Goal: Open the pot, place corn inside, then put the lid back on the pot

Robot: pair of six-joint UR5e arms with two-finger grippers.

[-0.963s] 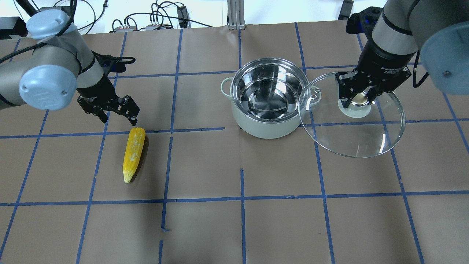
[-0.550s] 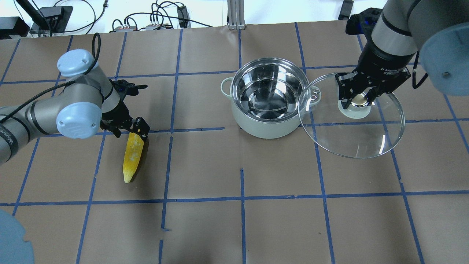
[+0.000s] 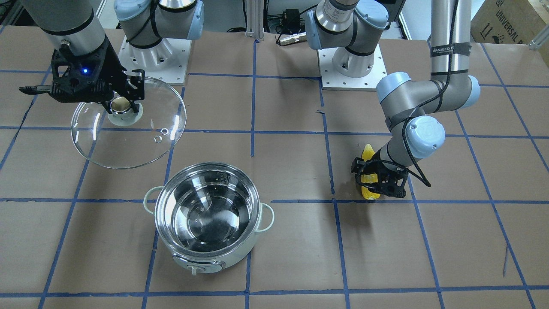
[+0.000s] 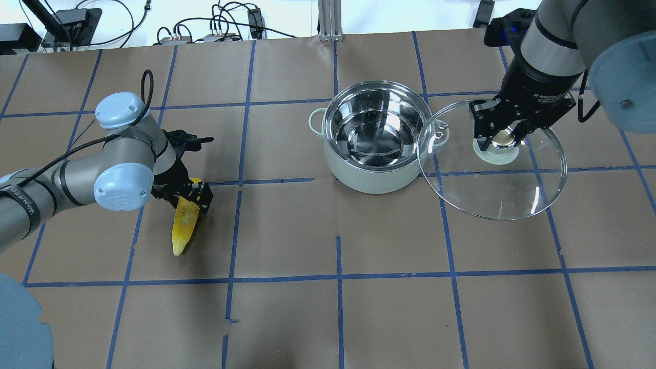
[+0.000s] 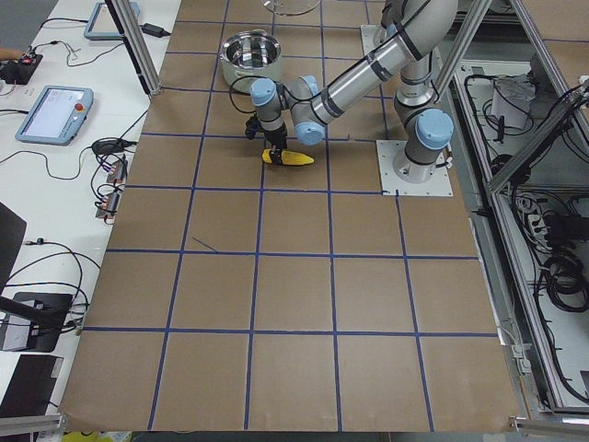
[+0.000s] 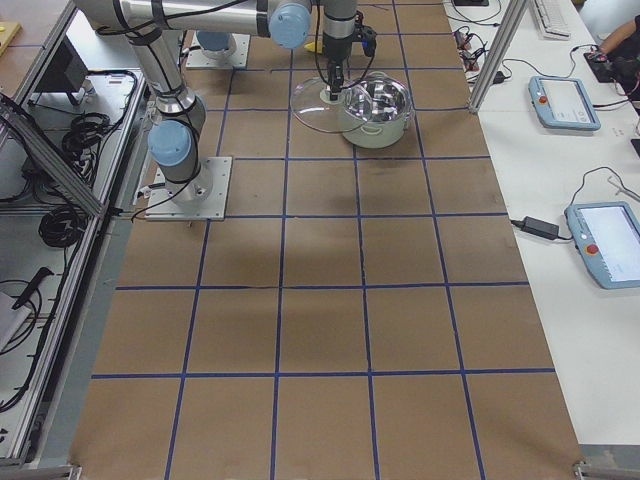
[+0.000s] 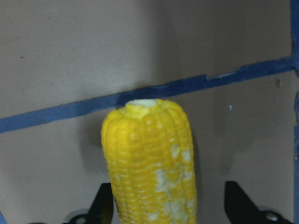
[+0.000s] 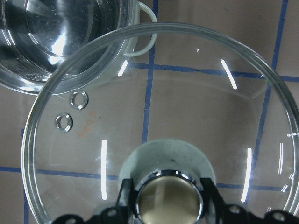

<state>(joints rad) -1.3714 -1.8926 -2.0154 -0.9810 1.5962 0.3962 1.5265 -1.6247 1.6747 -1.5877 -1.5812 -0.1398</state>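
The yellow corn (image 4: 182,230) lies on the table at the left, pointed end toward me. My left gripper (image 4: 185,193) is open and low over its blunt end. In the left wrist view the corn (image 7: 149,158) sits between the two fingers (image 7: 238,203), with a gap on one side. The open pot (image 4: 369,177) stands at centre, and nothing is in it. My right gripper (image 4: 504,137) is shut on the knob of the glass lid (image 4: 502,189) and holds the lid beside the pot. The lid's edge overlaps the pot's right handle. The lid also shows in the right wrist view (image 8: 187,107).
Brown paper with blue tape lines covers the table (image 4: 338,307). Cables and boxes (image 4: 220,25) lie beyond the far edge. The two arm bases (image 3: 349,64) stand on the robot's side in the front-facing view.
My left arm has moved forward and down from behind the corn, and its fingers now straddle the blunt end. The corn has not moved. The right gripper and the lid have stayed put.
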